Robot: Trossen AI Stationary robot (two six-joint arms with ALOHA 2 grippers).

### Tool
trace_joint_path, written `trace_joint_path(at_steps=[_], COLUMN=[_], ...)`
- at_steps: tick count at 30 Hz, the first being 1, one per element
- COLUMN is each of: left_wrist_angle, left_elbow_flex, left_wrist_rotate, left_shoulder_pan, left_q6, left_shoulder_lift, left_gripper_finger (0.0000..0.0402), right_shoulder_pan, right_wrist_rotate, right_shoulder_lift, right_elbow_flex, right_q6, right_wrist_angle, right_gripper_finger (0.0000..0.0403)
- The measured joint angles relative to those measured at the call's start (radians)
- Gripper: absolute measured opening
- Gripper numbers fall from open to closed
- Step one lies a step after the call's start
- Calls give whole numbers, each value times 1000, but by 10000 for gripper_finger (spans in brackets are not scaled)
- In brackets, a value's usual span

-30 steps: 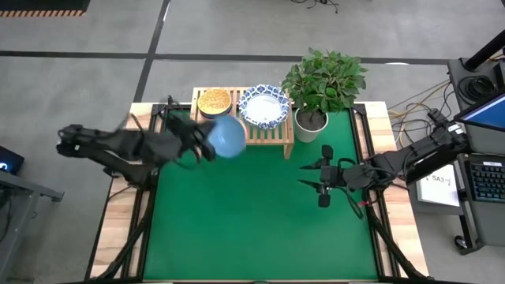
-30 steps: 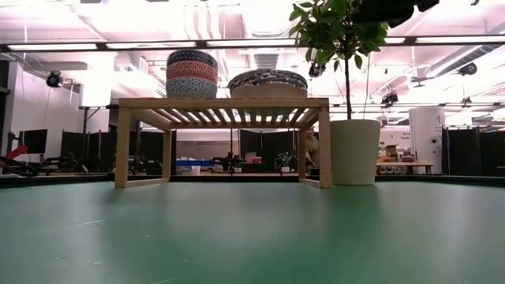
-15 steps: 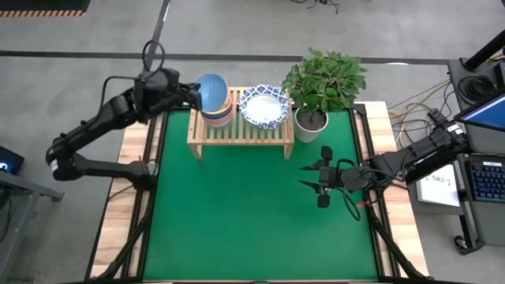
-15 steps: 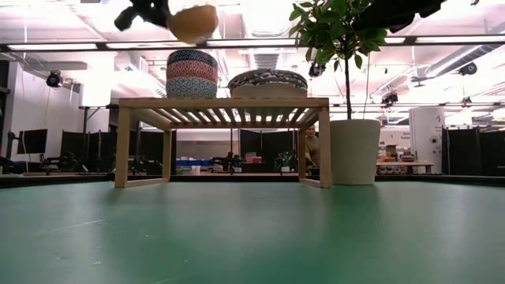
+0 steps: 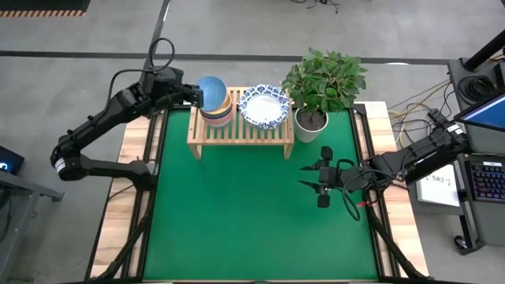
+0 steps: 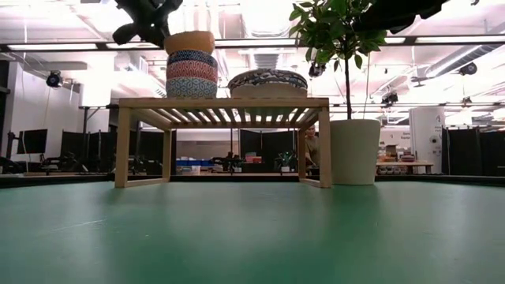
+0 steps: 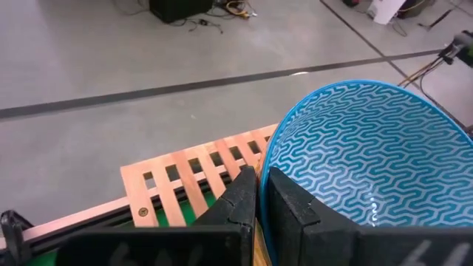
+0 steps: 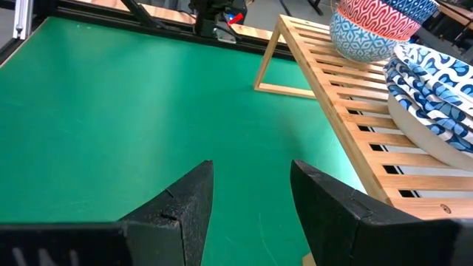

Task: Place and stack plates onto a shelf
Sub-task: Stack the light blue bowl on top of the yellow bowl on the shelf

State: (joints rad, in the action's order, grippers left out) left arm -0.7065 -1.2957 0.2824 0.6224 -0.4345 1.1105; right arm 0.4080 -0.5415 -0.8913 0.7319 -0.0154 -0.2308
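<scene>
Blue wavy-patterned bowl (image 7: 362, 170) clamped at its rim by left gripper (image 7: 260, 193), resting atop the small stack at the slatted wooden shelf's (image 5: 260, 134) left end. Best released only once centred and level. Right gripper (image 8: 247, 188) open, waiting over green mat (image 5: 252, 213).

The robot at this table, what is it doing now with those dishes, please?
The left end effector is shut on the rim of a blue patterned bowl and holds it on top of the stack of small bowls at the left end of the wooden shelf. A stack of wide white plates with blue rims sits beside it on the shelf, next to the potted plant. The right end effector is open and waits above the green mat, holding nothing.
</scene>
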Motion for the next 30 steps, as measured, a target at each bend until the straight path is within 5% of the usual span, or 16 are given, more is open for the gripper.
trace_joint_path(at_steps=[30], left_wrist_angle=[-19], left_elbow_flex=[0], left_wrist_rotate=[-28], left_shoulder_pan=[0], left_q6=[-20], left_shoulder_lift=[43], left_gripper_finger=[27], right_shoulder_pan=[0], right_wrist_rotate=[0], right_shoulder_lift=[0], right_elbow_flex=[0], right_q6=[0], right_wrist_angle=[-6], right_gripper_finger=[171])
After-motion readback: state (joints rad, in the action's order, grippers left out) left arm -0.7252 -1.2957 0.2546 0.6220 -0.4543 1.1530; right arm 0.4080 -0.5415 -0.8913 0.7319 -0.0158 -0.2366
